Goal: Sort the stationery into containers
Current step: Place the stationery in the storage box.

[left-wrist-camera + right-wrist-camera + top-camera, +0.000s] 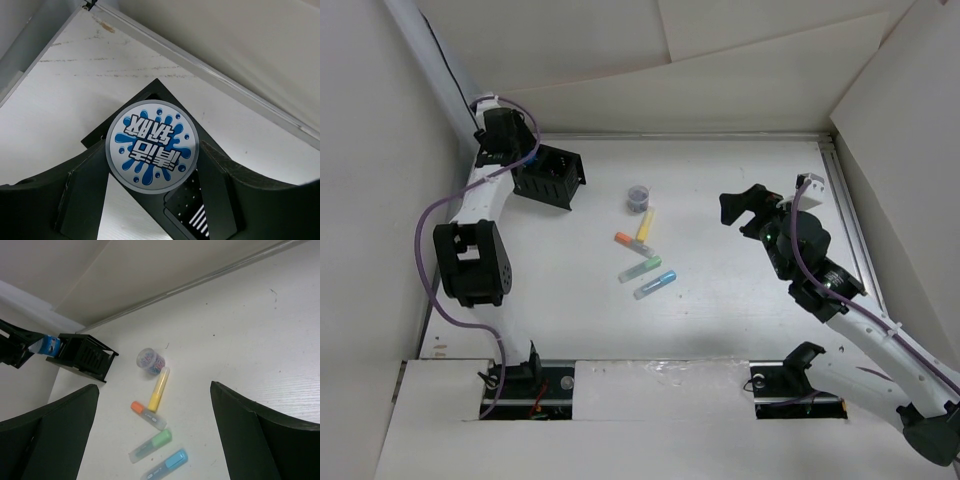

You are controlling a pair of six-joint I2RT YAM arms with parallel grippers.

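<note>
Left claw (152,167) clamped shut on the blue-and-white tub (152,146), held right over the black mesh organiser (555,178) at the far left of the counter (720,310). Right claw (742,203) spread wide, nothing in it, hovering above the right side of the counter. Mid-counter between the 2 arms: greyish-purple tub (639,198), yellow highlighter (645,224) just near of it, orange highlighter (632,243) beside that, then green highlighter (639,269) and blue highlighter (656,284) nearer. All 4 pens lie flat, outside the organiser.
</note>
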